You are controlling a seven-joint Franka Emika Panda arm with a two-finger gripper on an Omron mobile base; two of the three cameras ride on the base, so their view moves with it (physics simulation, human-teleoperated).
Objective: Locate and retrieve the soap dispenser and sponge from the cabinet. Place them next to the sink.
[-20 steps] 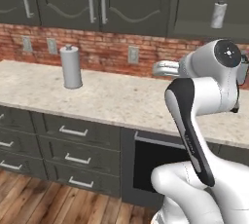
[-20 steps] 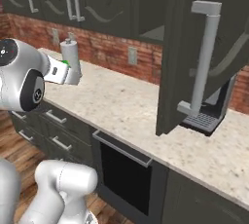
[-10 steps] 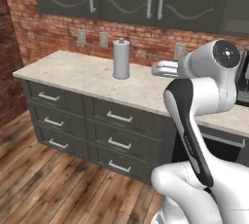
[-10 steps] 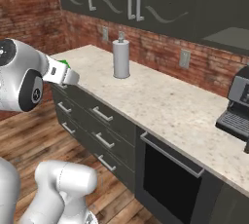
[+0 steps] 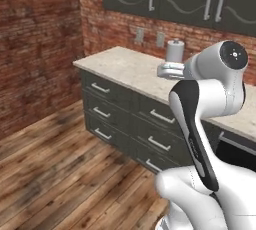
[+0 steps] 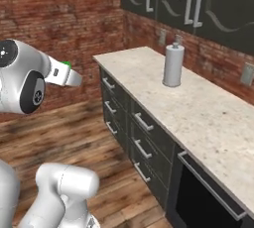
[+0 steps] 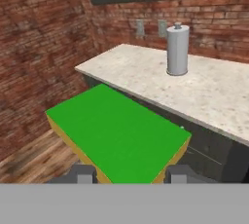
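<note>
The gripper (image 7: 129, 174) is clamped on the sponge (image 7: 118, 133) — one dark fingertip (image 7: 81, 174) presses against each side of it, and the bright green top with its thin yellow layer juts straight out ahead of the hand. In the right base view a sliver of that green (image 6: 66, 64) peeks out at the end of the white wrist, held in the air out over the wooden floor (image 6: 109, 162).

Beyond the sponge, past its far end, runs the speckled stone counter (image 7: 204, 89), and on it, well apart from the hand, a paper towel roll (image 7: 177, 50) stands upright near the brick wall (image 7: 39, 28). Two wall outlets (image 7: 140, 27) sit on the brick just to one side of the roll. Below the counter edge, under and beyond the sponge, are the dark drawer units (image 6: 131, 123) with silver handles. Above the roll hang the dark upper cabinets (image 6: 183, 1), doors shut, long pale handles upright — high above the hand's level.

From the left base view the wrist (image 5: 172, 69) reaches out in front of the roll (image 5: 175, 50), the arm's big white elbow just behind it.
</note>
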